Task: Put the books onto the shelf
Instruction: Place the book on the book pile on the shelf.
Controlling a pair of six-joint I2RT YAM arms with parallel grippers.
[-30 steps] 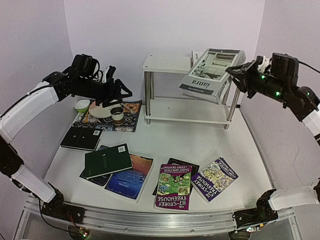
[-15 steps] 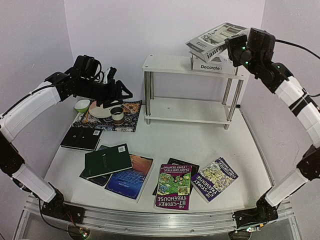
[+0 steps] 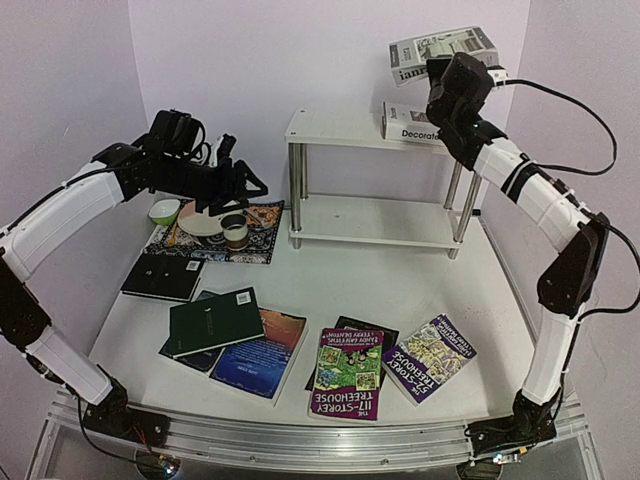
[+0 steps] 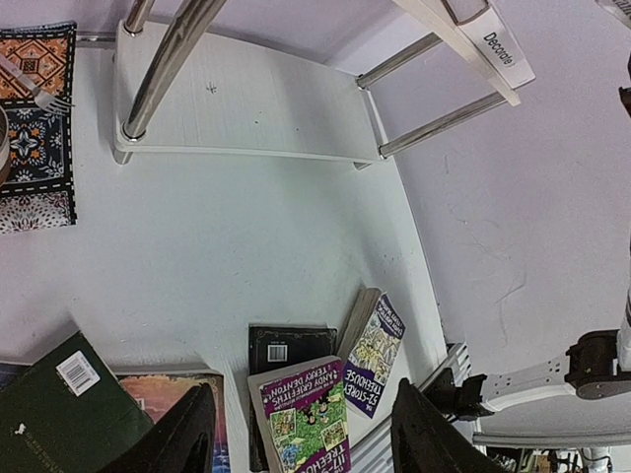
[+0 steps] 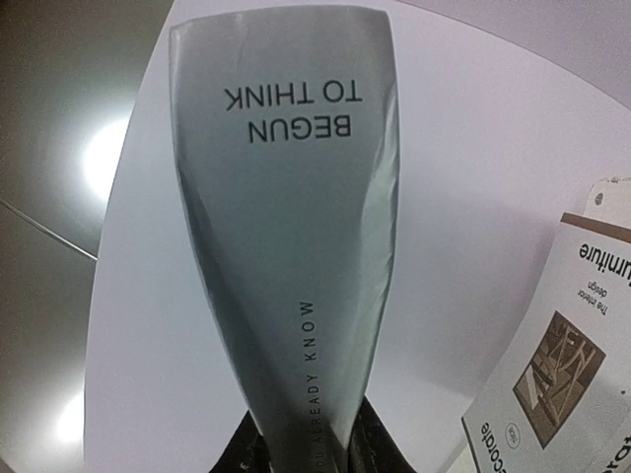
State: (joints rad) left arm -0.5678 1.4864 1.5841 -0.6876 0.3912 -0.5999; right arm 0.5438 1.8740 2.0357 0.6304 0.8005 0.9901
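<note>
**Overhead, a grey-white book pinched above the shelf**

Up high, my right claw (image 3: 449,74) grips the grey-white book (image 3: 441,50) by one edge, both fingers pressed against its covers. My wrist camera sees the grey cover running away from the fingers, printed with "BEGUN TO THINK". The book hangs roughly level above the right end of the shelf (image 3: 330,128), over the white "Decorate" book (image 3: 415,125). "Decorate" lies flat on the top board, its spine facing forward. From the top view the two books appear apart, not touching. The lower board carries nothing that I can see.

My left claw (image 4: 301,419) is spread wide and holds nothing. It hovers over the left side of the table (image 3: 400,280), above the patterned placemat (image 3: 262,238), where a green bowl (image 3: 163,211), a plate (image 3: 200,222) and a cup (image 3: 235,230) sit.

The other books lie flat on the table, well away from the shelf. A black book (image 3: 163,277) rests alone just in front of the placemat. The dark green book (image 3: 215,320) lies partly over a blue book (image 3: 255,358). Near the front edge, the purple "117-Storey Treehouse" paperback (image 3: 348,372) overlaps another black book (image 4: 286,345). The second purple Treehouse paperback (image 3: 430,357) sits tilted just to its right.
</note>
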